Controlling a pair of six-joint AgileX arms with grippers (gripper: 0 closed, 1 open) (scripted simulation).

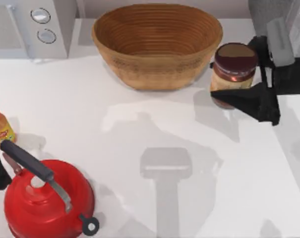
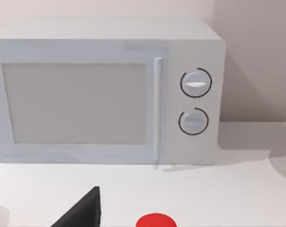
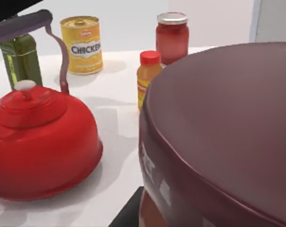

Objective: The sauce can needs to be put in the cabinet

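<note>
**Right gripper clasping the sauce can at the far right**

Nearest, a red kettle (image 1: 45, 201) is sitting at the table's (image 1: 140, 129) near left, with an orange bottle (image 1: 1, 126) just beyond it. The left arm is waiting at the left edge; whether its pincer is released or clenched, I cannot tell. Farther right, the right gripper (image 1: 251, 82) is grasping the sauce can (image 1: 234, 72) beside a woven basket (image 1: 157, 44). A microwave (image 2: 107, 90) is standing far left.

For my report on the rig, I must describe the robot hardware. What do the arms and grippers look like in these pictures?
The right gripper is matte black, with flat, angular, wedge-shaped fingers. Behind it, the right arm carries a boxy light-grey link above a black wrist block. The left gripper shows as a black pointed wedge, matching a black shape at the top view's left edge. No cables or markings are visible.
</note>
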